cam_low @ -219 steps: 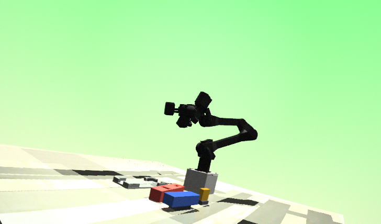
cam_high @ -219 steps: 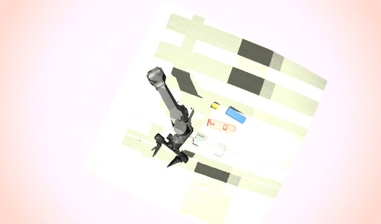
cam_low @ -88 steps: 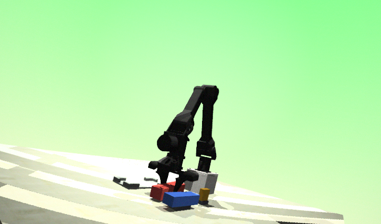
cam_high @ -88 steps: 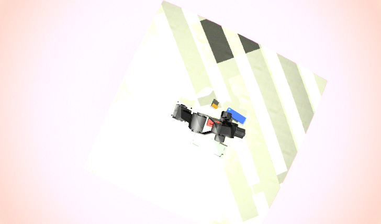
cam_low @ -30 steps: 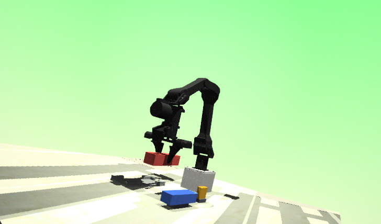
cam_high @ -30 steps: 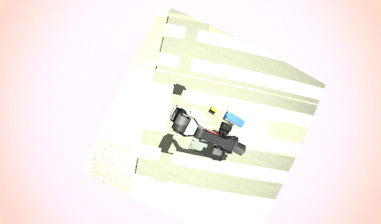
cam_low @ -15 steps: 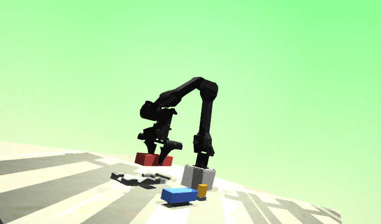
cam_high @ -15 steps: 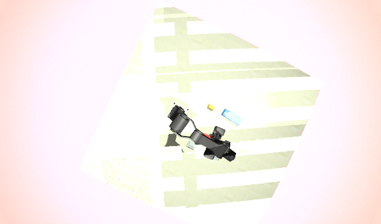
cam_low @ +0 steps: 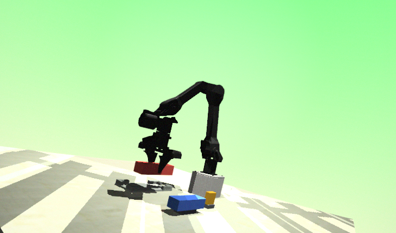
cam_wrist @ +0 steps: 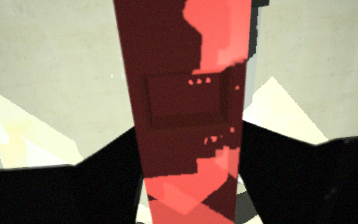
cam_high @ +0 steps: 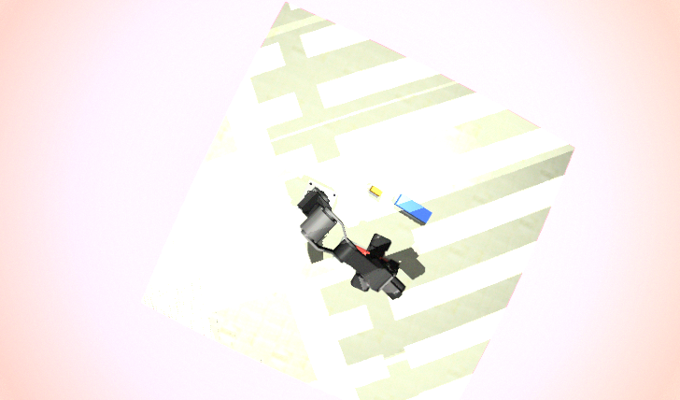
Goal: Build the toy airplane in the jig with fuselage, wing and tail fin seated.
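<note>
In the top view, your gripper [cam_high: 375, 258] [cam_low: 156, 167] [cam_wrist: 184, 125] hides most of the red fuselage [cam_high: 362, 250] [cam_low: 143, 167] [cam_wrist: 180, 60]; the blue wing [cam_high: 413, 208] [cam_low: 185, 203] lies to its right.

In the exterior view, you're gripping the fuselage above the grey jig [cam_low: 135, 188]; the yellow tail fin [cam_high: 375, 191] [cam_low: 210, 197] stands near, right. Align, then lower it level.

In the wrist view, the socket faces up (good); keep it so.
</note>
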Robot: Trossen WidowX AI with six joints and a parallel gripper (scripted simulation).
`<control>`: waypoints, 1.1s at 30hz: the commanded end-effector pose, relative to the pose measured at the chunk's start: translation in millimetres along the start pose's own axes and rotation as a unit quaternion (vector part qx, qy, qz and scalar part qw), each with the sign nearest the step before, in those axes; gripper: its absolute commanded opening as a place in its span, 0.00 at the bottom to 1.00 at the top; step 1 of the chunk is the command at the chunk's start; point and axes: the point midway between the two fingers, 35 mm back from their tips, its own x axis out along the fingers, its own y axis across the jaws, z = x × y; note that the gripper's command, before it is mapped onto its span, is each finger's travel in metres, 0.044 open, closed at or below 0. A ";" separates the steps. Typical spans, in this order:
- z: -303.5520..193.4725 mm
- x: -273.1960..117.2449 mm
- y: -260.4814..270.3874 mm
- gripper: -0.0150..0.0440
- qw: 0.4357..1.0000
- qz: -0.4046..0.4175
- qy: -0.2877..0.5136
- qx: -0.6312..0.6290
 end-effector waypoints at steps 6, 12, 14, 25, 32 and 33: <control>-5.0 5.3 -11.9 0.39 1.000 -0.003 -0.001 0.006; -5.1 5.5 -11.9 0.59 1.000 -0.003 -0.001 0.006; -5.0 5.4 -11.9 0.59 1.000 -0.003 -0.001 0.006; -4.8 7.8 -12.0 0.59 1.000 -0.003 -0.001 0.006; -4.2 19.1 -12.6 0.59 1.000 -0.003 -0.001 0.006; -4.2 20.8 -12.6 0.59 1.000 -0.003 -0.001 0.006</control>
